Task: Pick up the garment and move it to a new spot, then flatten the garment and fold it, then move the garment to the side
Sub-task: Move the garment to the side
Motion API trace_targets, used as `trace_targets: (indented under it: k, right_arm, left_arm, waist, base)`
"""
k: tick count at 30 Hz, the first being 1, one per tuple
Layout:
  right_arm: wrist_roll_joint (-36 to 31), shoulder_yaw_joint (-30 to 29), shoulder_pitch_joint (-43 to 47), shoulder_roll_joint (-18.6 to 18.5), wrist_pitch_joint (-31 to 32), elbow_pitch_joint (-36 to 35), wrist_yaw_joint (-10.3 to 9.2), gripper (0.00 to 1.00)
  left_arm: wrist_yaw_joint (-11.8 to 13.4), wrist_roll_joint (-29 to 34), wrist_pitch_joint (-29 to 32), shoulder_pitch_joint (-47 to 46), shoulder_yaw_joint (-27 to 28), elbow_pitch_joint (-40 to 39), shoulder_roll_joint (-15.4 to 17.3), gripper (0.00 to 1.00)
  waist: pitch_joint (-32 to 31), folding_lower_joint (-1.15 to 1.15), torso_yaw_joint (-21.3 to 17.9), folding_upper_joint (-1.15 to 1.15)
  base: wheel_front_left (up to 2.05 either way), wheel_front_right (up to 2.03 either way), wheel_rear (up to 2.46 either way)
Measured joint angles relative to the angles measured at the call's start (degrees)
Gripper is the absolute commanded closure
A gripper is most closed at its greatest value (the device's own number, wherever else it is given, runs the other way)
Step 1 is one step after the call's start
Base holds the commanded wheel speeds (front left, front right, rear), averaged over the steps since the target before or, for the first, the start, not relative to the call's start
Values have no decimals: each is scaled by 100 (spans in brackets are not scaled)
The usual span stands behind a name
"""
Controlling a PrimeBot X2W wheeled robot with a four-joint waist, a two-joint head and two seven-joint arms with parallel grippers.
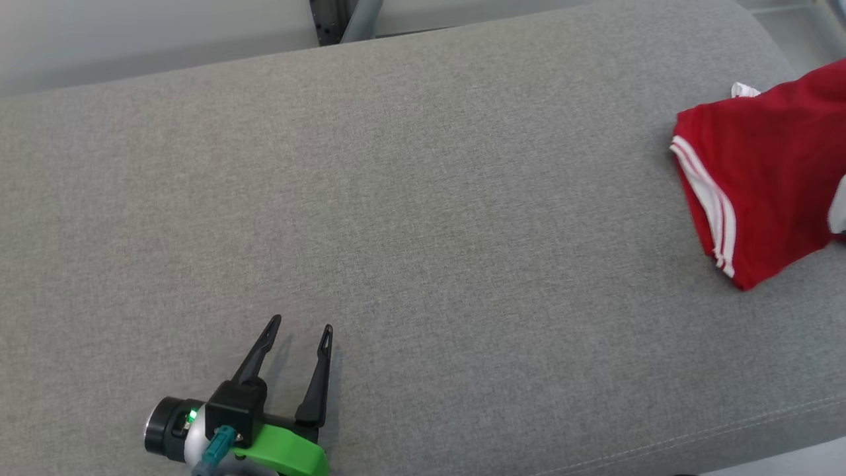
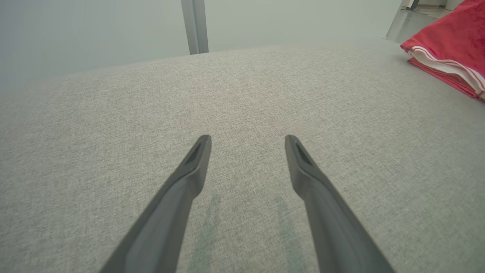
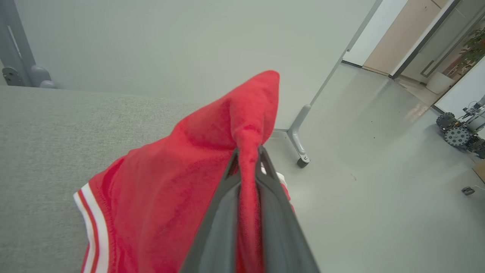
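In the head view the red garment [image 1: 760,172] sits at the right edge of the frame, bunched on the grey fabric surface [image 1: 423,198], with its white stripes [image 1: 707,205] running down its left border and a small white scrap at its upper left corner. The cloth runs out of the frame on the right. The left gripper [image 1: 303,324] is at the lower left of that frame, low over the bare fabric and well apart from the garment, its two dark fingers spread wide with nothing between them. Its own wrist view shows the same spread fingers over grey weave, with the garment at the upper right corner.

In the right wrist view the right gripper [image 3: 248,151] rises from the bottom centre, its fingers pressed together on a fold of the red cloth, which bulges up above the tips and hangs down to the lower left. The pale floor [image 3: 379,170] fills the right half, with a metal leg [image 3: 299,140] just right of centre
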Motion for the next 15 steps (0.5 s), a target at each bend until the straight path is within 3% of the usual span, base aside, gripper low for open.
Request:
trace_targets:
  k: [7, 8, 9, 15]
  right_arm:
    - [-739, -932, -287, -491, 75, 348, 0, 100]
    - [-873, -1081, -315, -534, 76, 367, 0, 73]
    - [-1094, -1170, -335, -586, 121, 385, 0, 0]
    - [-1755, -1958, -319, -571, 240, 456, 0, 0]
  left_arm:
    - [-8, 53, 0, -105, 56, -54, 82, 0]
    - [-8, 59, 0, -109, 73, -55, 96, 0]
    - [-9, 67, 0, -115, 88, -52, 111, 0]
    - [-10, 69, 0, -145, 170, -31, 109, 0]
  waist:
    - [294, 0, 211, 0]
    - [330, 0, 237, 0]
    - [363, 0, 263, 0]
    - [442, 0, 397, 0]
  base:
    - [0, 0, 0]
    - [0, 0, 0]
    - [0, 0, 0]
    - [0, 0, 0]
